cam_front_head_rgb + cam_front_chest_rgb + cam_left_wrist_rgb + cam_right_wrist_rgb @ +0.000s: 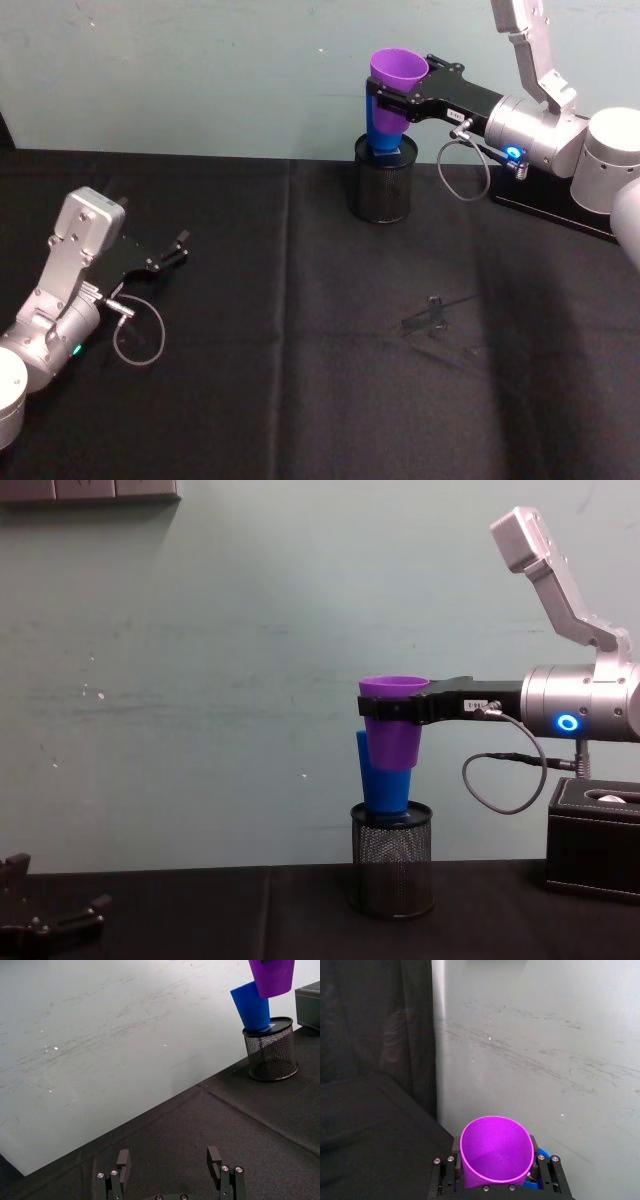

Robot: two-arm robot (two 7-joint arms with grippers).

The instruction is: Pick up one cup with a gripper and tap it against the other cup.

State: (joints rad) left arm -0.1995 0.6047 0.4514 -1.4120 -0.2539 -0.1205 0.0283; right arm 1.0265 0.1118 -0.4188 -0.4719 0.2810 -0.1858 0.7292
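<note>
Chest view is showing us the purple cup, a smooth plastic cone with a wide round rim. It is hanging upright in the air, above the table and well clear of it. The right gripper is reaching in level from the right, and its slim black jaws are clamping the cup just under the rim. Behind the jaws we are seeing a silver arm with a glowing blue ring and a grey cable looping below it. The blue cup, narrower and equally smooth, is leaning tilted on top of the black mesh holder at the far edge of the table. The purple cup's lower half is overlapping the blue cup's upper part. We are not able to tell whether they are touching or only very close. We are finding open air above and to the left of the cups, with the pale scuffed wall just behind them. A black box is standing to the right, near the holder and under the arm. Nearer to us, the black cloth is lying wide and flat. The left gripper is resting low on the cloth, well apart from the cups, and its jaws are standing apart with nothing between them.
</note>
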